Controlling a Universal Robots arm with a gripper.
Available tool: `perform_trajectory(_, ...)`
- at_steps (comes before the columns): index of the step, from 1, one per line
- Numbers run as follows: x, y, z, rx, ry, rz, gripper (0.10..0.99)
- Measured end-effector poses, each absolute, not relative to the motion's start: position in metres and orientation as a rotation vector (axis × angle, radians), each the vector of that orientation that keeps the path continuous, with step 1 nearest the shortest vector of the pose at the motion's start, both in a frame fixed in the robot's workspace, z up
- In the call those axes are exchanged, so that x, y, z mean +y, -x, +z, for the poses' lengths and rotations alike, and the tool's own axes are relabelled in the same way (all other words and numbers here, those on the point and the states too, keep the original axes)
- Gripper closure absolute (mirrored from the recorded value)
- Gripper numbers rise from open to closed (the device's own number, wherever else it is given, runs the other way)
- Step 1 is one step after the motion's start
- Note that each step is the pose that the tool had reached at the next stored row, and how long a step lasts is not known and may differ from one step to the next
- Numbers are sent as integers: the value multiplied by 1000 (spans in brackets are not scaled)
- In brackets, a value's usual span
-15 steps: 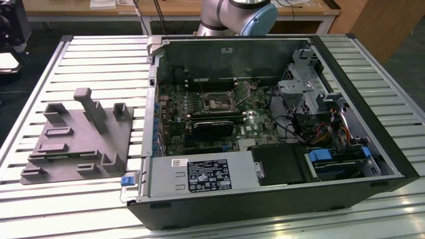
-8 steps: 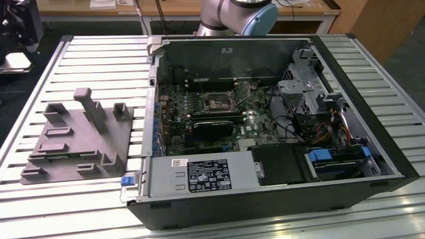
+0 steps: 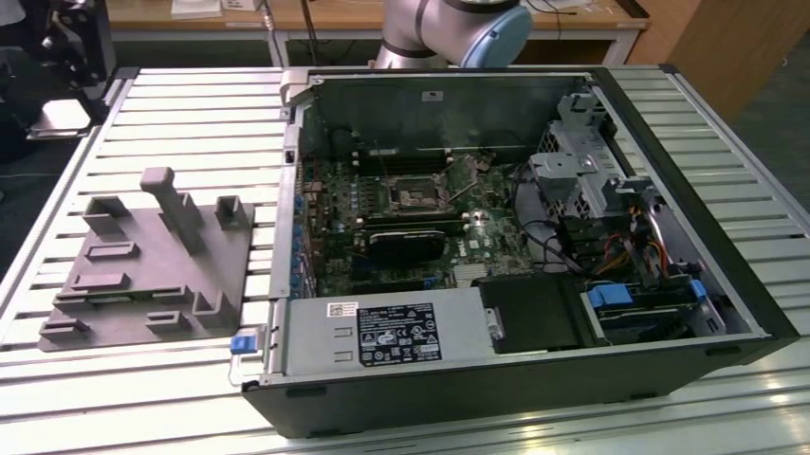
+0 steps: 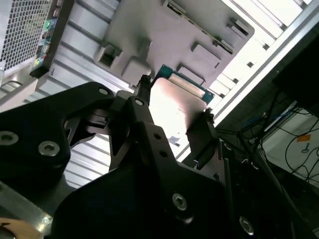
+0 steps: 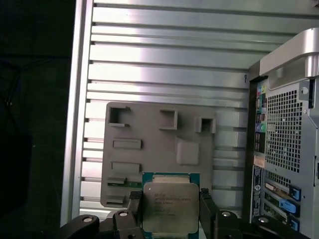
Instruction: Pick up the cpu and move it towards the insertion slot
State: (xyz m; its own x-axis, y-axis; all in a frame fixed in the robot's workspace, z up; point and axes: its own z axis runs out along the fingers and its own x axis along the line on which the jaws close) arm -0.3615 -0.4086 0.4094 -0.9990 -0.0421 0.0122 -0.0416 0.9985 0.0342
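Observation:
The cpu [image 5: 168,208] is a flat square chip with a silvery-beige face and a green rim. My gripper [image 5: 169,199] is shut on it, one black finger [image 5: 133,203] on each side. In the second wrist view the cpu [image 4: 175,104] shows as a bright plate between the fingers [image 4: 202,130], held well above the grey fixture plate [image 4: 149,30]. The insertion slot [image 3: 415,196], a silver-framed square socket with a dark centre, sits on the motherboard inside the open computer case [image 3: 708,190].
The grey fixture plate [image 3: 127,284] with raised blocks lies on the slatted metal table [image 3: 190,104] at the exterior view's left. A long black card [image 3: 405,245] sits near the socket. The case's rear panel [image 5: 284,139] stands beside the fixture plate [image 5: 159,144].

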Motion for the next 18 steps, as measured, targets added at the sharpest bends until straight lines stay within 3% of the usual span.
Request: perform_trajectory(18, -409, 313, 406, -3127, -65, -53, 545)
